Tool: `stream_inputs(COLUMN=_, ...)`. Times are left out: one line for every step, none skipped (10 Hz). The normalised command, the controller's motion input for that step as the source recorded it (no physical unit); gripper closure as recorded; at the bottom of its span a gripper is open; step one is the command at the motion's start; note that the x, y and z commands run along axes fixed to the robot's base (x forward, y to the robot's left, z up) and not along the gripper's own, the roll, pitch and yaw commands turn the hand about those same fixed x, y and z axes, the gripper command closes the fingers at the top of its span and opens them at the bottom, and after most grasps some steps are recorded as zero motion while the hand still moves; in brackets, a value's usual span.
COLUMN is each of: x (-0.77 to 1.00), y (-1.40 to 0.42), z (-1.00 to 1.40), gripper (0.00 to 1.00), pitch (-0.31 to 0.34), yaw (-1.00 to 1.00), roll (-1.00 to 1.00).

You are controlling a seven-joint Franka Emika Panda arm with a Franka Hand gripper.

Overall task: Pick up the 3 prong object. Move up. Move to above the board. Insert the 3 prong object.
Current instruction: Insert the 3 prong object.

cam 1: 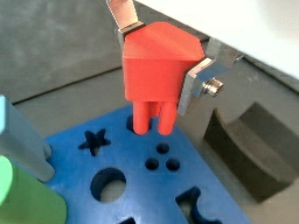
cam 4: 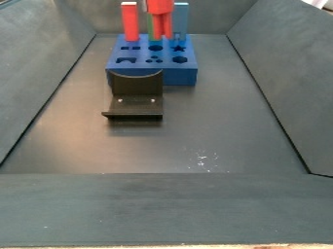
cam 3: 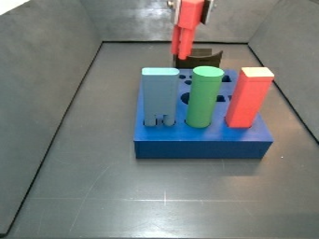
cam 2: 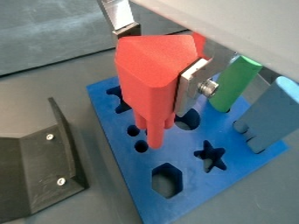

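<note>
My gripper is shut on the red 3 prong object, its silver fingers pressed on two opposite sides. The prongs point down, just above the blue board. The three small round holes lie close beside the prong tips and are open. In a wrist view the gripper holds the piece over the board. In one side view the piece hangs over the board's far part, in the other over its near part.
A light blue block, a green cylinder and a red block stand in the board. Star and round holes are open. The dark fixture stands beside the board. Grey bin walls surround the floor.
</note>
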Motion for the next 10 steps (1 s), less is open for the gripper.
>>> stream_inputs(x=0.25, y=0.0, z=-0.24, gripper=1.0, pitch=-0.001, yaw=-0.1, roll=-0.11)
stream_inputs(x=0.31, y=0.03, z=-0.26, gripper=1.0, pitch=0.0, yaw=-0.04, roll=-0.09)
stream_inputs(x=0.29, y=0.02, z=-0.23, gripper=1.0, pitch=0.0, yaw=0.0, roll=0.0)
stream_inputs(x=0.2, y=0.0, z=-0.12, gripper=1.0, pitch=0.0, yaw=0.0, roll=0.0)
stream_inputs(x=0.11, y=0.0, z=-0.08, gripper=1.0, pitch=-0.006, yaw=0.0, roll=-0.02)
stream_inputs(x=0.07, y=0.01, z=-0.15, gripper=1.0, pitch=0.0, yaw=0.0, roll=0.0)
stream_inputs(x=0.07, y=0.11, z=-0.45, gripper=1.0, pitch=-0.014, yaw=0.06, roll=0.13)
stream_inputs(x=0.06, y=0.12, z=-0.41, gripper=1.0, pitch=-0.02, yaw=0.05, roll=0.02)
stream_inputs(x=0.11, y=0.06, z=-0.14, gripper=1.0, pitch=0.0, yaw=0.05, roll=0.0)
stream_inputs(x=0.09, y=0.0, z=-0.03, gripper=1.0, pitch=0.0, yaw=0.02, roll=-0.04)
